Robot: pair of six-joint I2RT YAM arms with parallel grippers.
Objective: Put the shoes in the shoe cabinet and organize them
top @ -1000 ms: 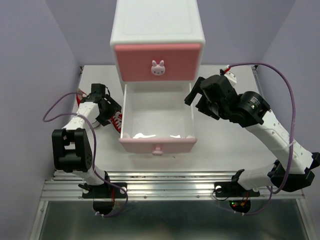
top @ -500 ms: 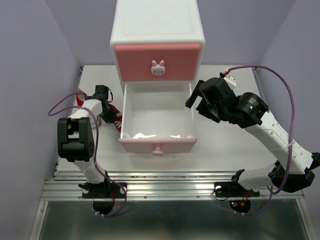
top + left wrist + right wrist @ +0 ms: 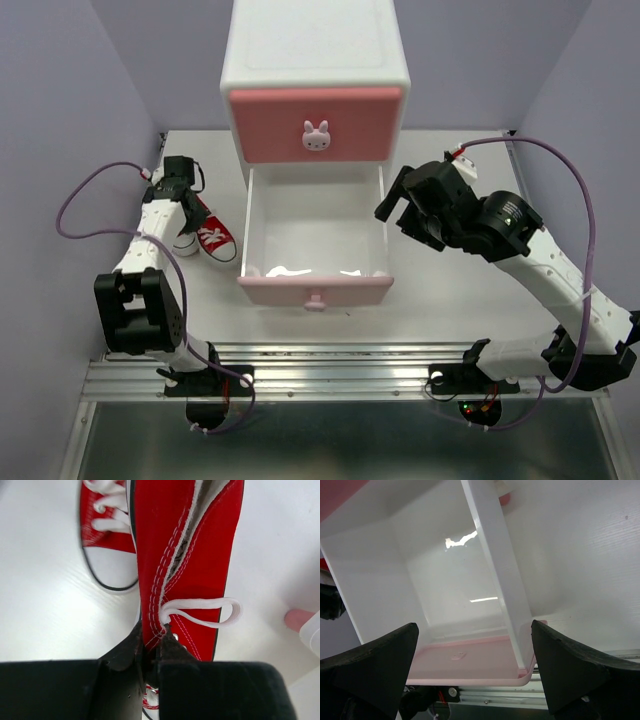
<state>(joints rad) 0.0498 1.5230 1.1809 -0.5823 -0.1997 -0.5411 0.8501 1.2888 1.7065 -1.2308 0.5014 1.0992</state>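
Observation:
My left gripper [image 3: 152, 639] is shut on the stitched upper edge of a red shoe [image 3: 187, 555] with white laces, left of the shoe cabinet [image 3: 315, 60]. From above, that gripper [image 3: 190, 207] sits over the held red shoe [image 3: 216, 240]. A second red shoe [image 3: 107, 550] lies beside it on the table, its white toe cap [image 3: 185, 241] showing. The cabinet's pale pink lower drawer [image 3: 315, 291] stands pulled out with nothing inside. My right gripper [image 3: 393, 203] is open over the drawer's right wall [image 3: 495, 575], nothing between its fingers [image 3: 375, 665].
The darker pink upper drawer [image 3: 315, 125] with its bunny knob is closed. A pink cabinet foot [image 3: 299, 620] shows just right of the held shoe. Lavender walls close in the white table [image 3: 470, 300] on both sides. A metal rail [image 3: 340, 375] runs along the near edge.
My left gripper closed on the red shoe and drew back to the left, away from the drawer's side. The right gripper shifted only slightly and stayed open.

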